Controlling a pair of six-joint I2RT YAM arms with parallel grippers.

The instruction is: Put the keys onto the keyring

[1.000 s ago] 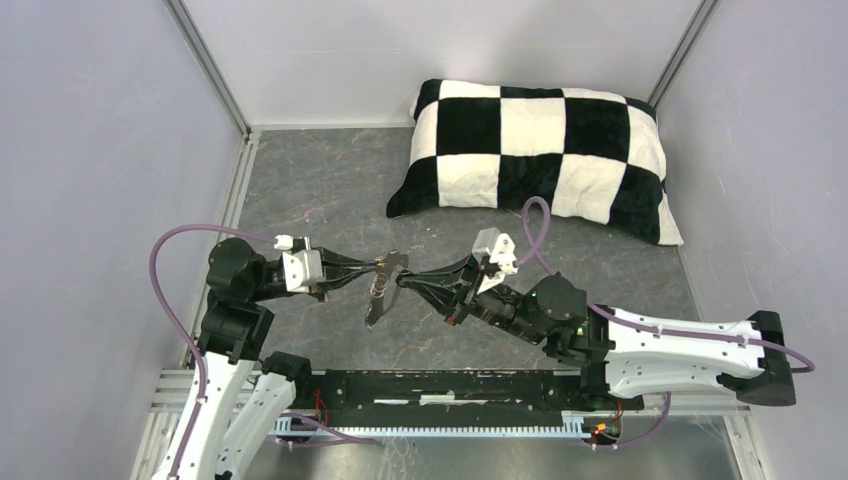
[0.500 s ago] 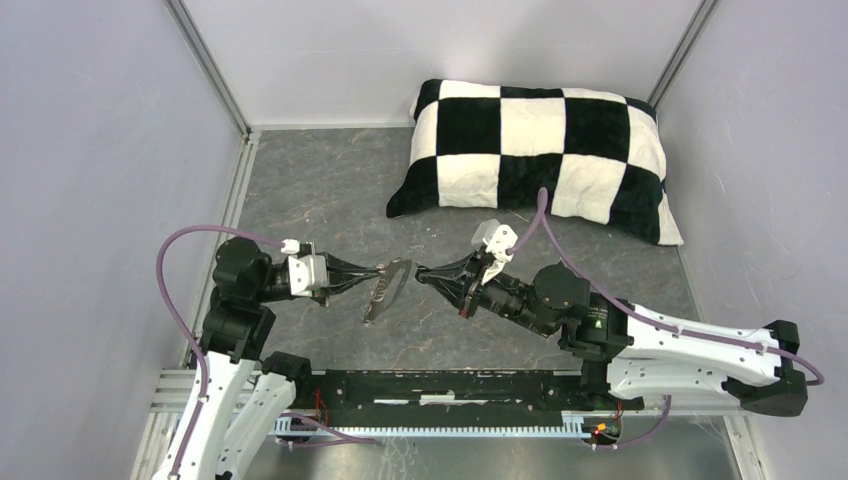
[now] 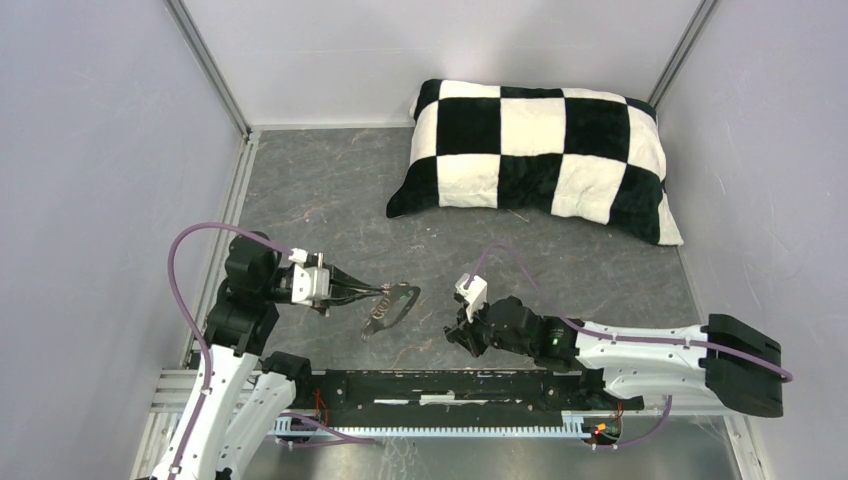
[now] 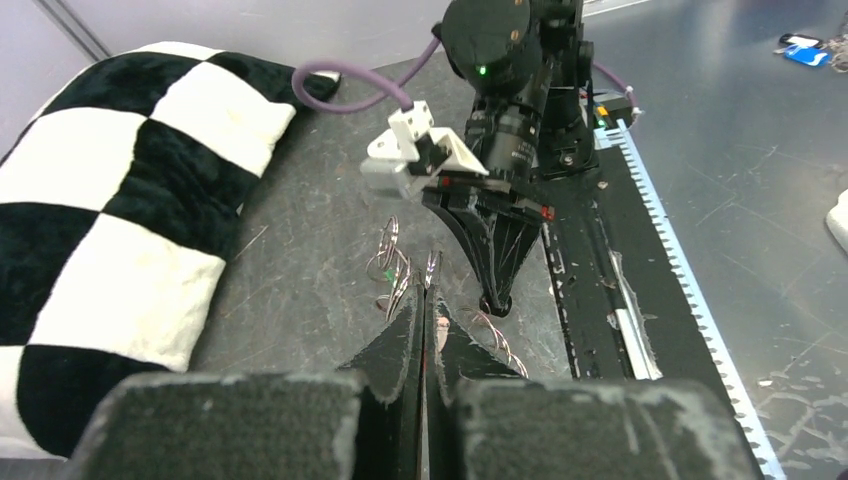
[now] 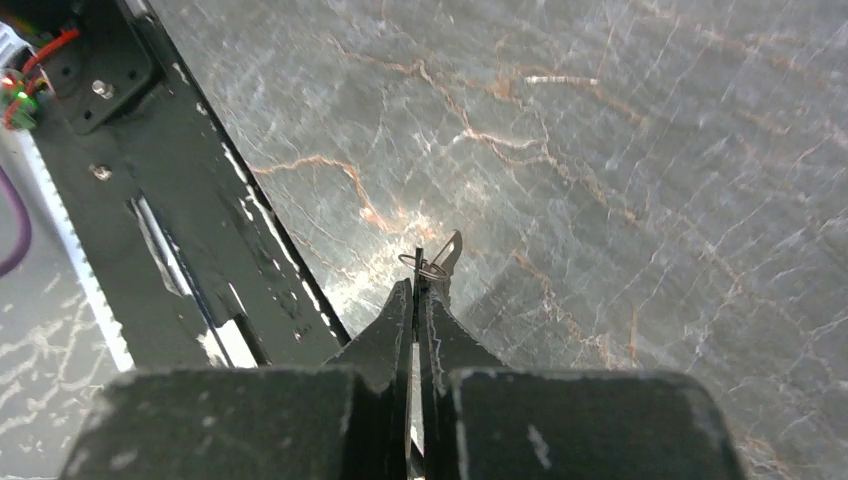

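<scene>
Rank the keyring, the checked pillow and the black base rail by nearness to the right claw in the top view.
1. Black base rail: beside the right claw, near edge.
2. Keyring: to its left, in the left claw.
3. Checked pillow: far side.

Light: bright, even, from overhead
Glare: pale sheen on the surface (image 5: 360, 262) in the right wrist view
Shadows: soft, faint
Blur: fingers (image 4: 398, 345) soft nearest both wrist lenses

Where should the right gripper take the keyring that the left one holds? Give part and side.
Probably the free end of the keyring, from the right arm's side: the left gripper pinches the other end and wire loops hang below. The right gripper is shut on a small key.
</scene>
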